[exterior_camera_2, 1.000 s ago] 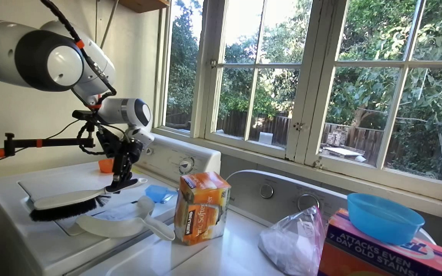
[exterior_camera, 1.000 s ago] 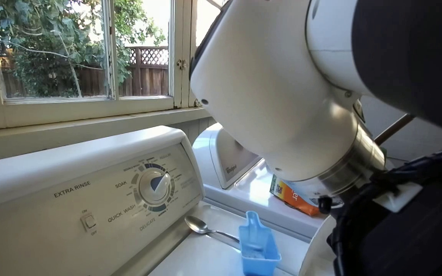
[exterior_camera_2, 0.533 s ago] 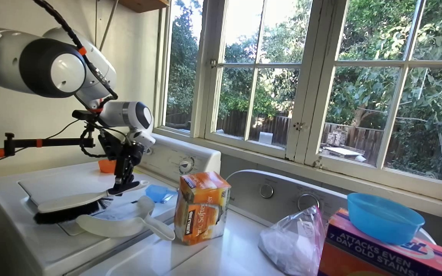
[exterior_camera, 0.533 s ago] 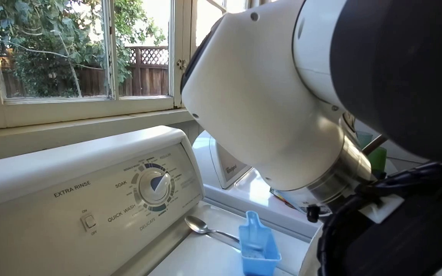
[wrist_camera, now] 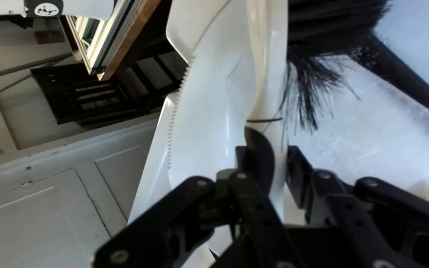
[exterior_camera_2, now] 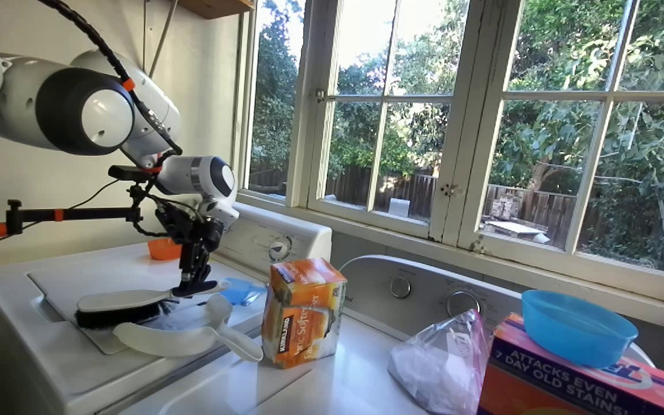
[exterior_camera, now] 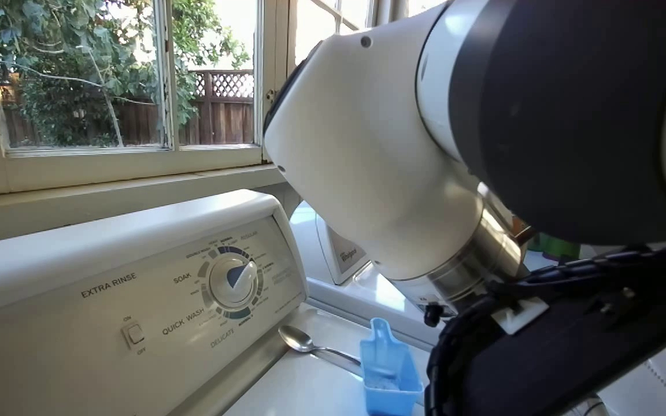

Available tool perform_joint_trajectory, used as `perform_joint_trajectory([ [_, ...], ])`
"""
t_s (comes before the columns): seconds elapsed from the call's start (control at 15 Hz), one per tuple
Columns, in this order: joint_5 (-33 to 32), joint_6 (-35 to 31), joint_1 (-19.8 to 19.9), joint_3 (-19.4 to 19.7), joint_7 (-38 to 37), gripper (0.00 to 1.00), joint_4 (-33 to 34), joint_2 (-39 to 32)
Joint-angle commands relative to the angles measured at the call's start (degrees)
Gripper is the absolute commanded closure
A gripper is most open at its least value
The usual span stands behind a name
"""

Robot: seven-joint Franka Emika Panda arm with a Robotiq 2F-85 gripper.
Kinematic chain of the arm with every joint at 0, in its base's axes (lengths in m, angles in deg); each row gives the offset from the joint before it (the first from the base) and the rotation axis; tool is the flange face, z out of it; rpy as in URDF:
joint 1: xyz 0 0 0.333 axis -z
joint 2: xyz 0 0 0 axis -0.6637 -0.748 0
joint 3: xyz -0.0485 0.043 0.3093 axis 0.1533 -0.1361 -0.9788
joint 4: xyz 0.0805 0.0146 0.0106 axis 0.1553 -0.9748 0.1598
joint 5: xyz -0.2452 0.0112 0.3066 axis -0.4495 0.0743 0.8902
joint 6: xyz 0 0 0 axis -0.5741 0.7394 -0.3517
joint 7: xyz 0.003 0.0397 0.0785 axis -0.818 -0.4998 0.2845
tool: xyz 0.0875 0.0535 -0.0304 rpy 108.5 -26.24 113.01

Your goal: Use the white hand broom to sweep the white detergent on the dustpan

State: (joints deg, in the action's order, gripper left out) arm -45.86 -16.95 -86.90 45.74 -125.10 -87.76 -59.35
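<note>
The white hand broom (exterior_camera_2: 124, 299) with black bristles is held low and roughly level over the washer lid, bristles down. My gripper (exterior_camera_2: 193, 286) is shut on its handle. The wrist view shows my fingers (wrist_camera: 268, 160) on both sides of the broom's white and black handle (wrist_camera: 270, 102). The white dustpan (exterior_camera_2: 165, 341) lies beside the broom, its handle toward the softener box; it also fills the middle of the wrist view (wrist_camera: 214, 108). White detergent powder (exterior_camera_2: 191, 317) lies on the lid between bristles and dustpan, and shows right of the bristles in the wrist view (wrist_camera: 371, 137).
A blue scoop (exterior_camera: 389, 387) holding some powder and a metal spoon (exterior_camera: 298, 340) lie near the control panel. An orange cup (exterior_camera_2: 165, 249) stands behind. A fabric softener box (exterior_camera_2: 303, 314), a plastic bag (exterior_camera_2: 438, 369) and a blue bowl (exterior_camera_2: 577, 328) on a detergent box (exterior_camera_2: 568, 386) stand to the right.
The arm and held broom have moved right, toward the control panel and scoop, in an exterior view. The bristles have slid along behind the dustpan. The dustpan and scoop have not moved.
</note>
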Motion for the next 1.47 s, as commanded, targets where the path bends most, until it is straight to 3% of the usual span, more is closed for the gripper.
perform_joint_trajectory([
  [0.0, 2.58, -3.45, 0.54, 0.09, -4.17, 0.93, 1.33, -1.16],
  [0.47, 2.86, -6.44, 0.54, 0.18, -8.25, 0.93, -0.03, 0.01],
  [1.07, -0.66, -3.32, 0.63, -0.03, -3.31, 0.93, -5.03, 8.21],
  [1.4, -0.54, -8.53, 2.11, -0.53, -0.06, 0.93, -7.24, 12.92],
])
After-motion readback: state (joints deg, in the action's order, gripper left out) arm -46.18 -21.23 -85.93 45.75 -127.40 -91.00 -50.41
